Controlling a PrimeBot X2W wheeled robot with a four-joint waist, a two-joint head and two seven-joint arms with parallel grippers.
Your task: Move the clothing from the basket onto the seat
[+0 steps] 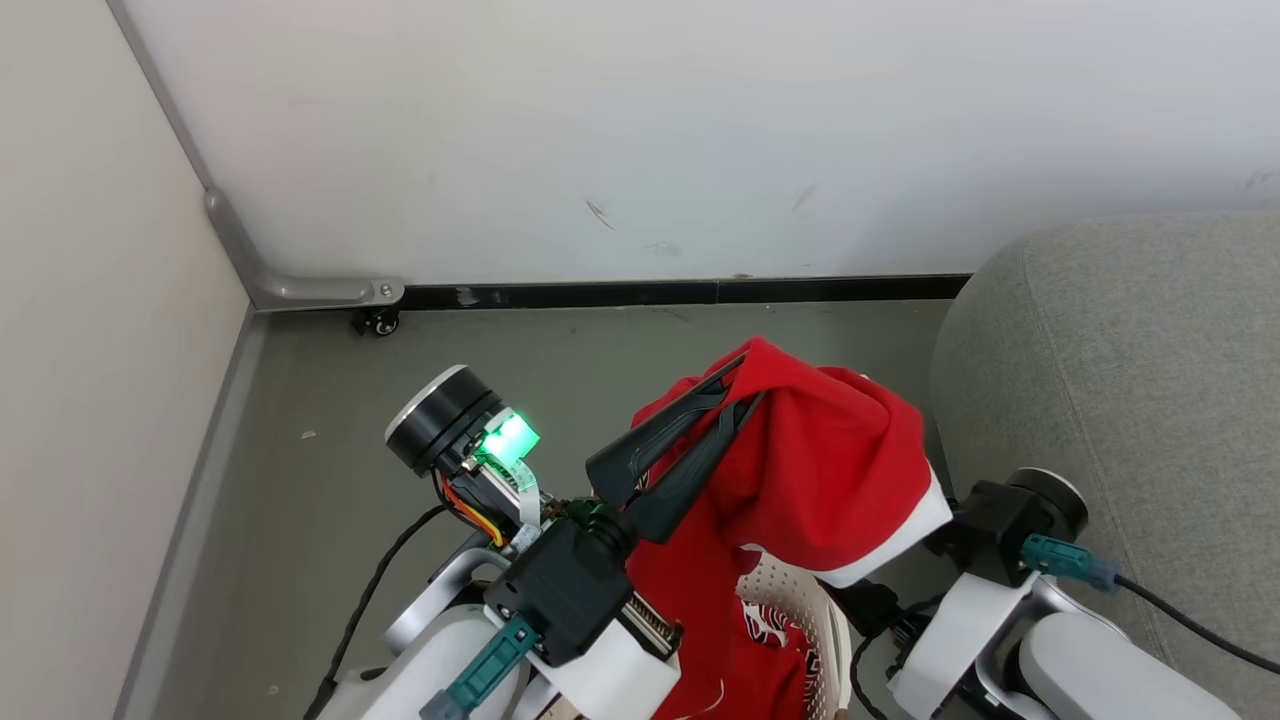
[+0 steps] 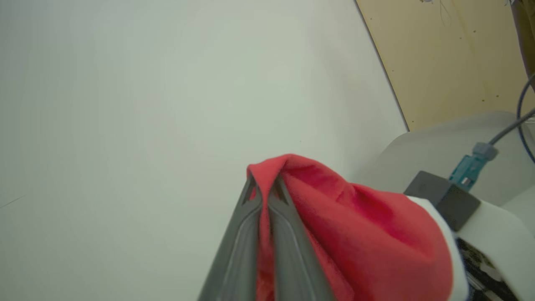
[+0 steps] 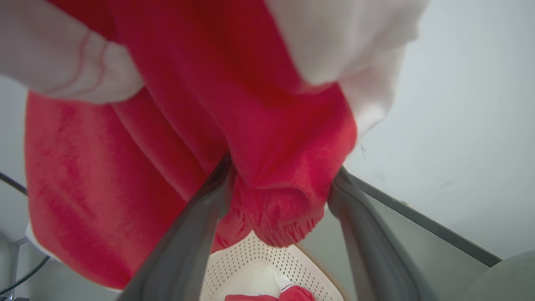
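The head camera looks steeply down from above onto the floor (image 1: 560, 350), the wall (image 1: 600, 130) and one end of the seat (image 1: 1120, 380). The left wrist camera looks along the left gripper (image 2: 263, 184) towards this same wall, very near the clothing (image 2: 368, 234). The right wrist camera looks upward from close under that clothing, with the basket (image 3: 250, 259) at its lower edge.

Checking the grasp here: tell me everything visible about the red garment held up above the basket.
The red garment looks like soft fleece, bright red with white bands and a gathered hem. It hangs bunched, pinched at its top fold by the left gripper's shut fingers, above the basket. Lower folds sag between the open right gripper's fingers, seemingly brushing them.
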